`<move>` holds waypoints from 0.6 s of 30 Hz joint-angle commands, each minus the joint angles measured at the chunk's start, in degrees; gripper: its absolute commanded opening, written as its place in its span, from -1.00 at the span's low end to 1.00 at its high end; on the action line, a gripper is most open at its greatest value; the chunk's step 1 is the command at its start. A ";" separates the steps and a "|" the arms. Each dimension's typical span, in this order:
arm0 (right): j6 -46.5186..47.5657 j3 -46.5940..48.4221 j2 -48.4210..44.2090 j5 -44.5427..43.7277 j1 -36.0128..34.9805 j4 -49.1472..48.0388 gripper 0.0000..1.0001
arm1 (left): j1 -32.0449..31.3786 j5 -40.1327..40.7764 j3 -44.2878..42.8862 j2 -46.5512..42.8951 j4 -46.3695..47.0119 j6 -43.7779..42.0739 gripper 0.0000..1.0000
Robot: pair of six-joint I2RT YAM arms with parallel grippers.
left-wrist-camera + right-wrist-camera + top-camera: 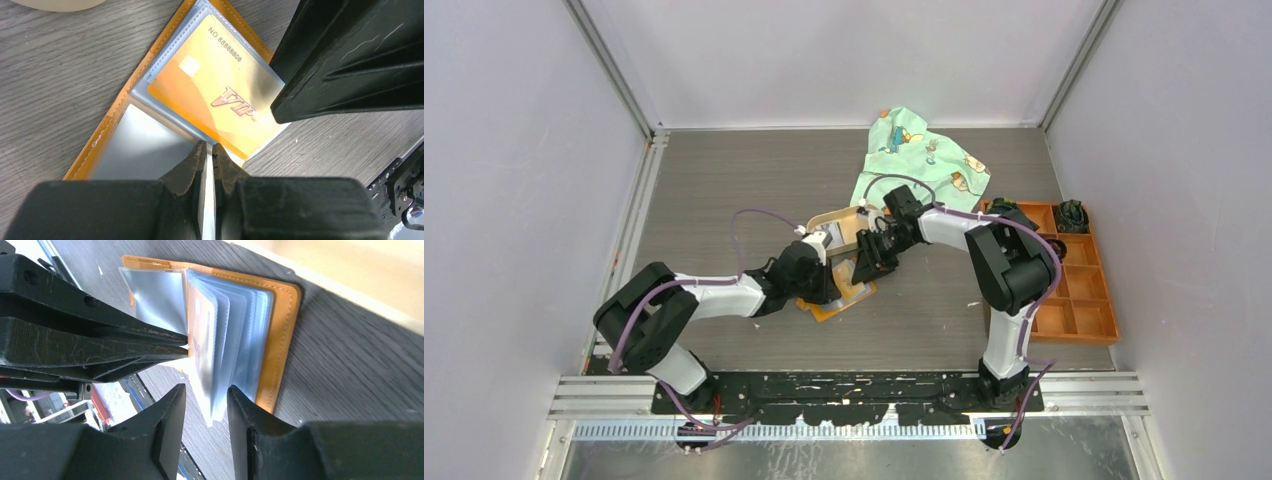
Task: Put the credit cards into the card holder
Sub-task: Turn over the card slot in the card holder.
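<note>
Overhead, left claw (832, 288) and right claw (862, 276) hide most of the open holder (832, 311). Left wrist: left claw clamps a clear sleeve (150, 145) beside the holder's gold card (210, 90). Right wrist: right claw narrowly parted around sleeve edges, perhaps touching.

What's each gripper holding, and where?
Left gripper pinches an empty clear sleeve of the card holder by its edge. Right gripper holds nothing, open around other sleeves.

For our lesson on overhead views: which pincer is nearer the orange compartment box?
Right. The right pincer sits on the card holder's side facing the orange compartment box; the left pincer grips the holder from its far side.
</note>
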State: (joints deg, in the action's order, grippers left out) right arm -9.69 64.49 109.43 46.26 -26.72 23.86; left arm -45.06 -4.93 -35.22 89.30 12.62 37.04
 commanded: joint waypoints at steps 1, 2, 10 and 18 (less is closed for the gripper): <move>3.13 2.80 -4.18 -2.31 0.81 2.13 -0.16 | -0.21 1.17 -0.53 -0.91 -0.82 -1.28 -0.79; 3.50 3.14 -4.28 -2.36 0.84 2.56 -0.16 | -0.21 0.95 -0.69 -0.76 -0.84 -1.30 -0.78; 2.97 3.09 -3.80 -0.64 0.86 2.46 -0.19 | -0.21 0.82 0.04 -1.07 -0.75 -1.14 -0.79; 1.23 3.09 -1.23 0.42 0.80 2.06 -0.19 | -0.21 0.54 0.13 -0.83 -0.52 -0.91 -0.79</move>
State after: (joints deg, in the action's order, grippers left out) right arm -7.68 65.69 107.66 44.80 -25.91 25.98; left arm -45.06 -4.97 -35.22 89.30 12.62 37.01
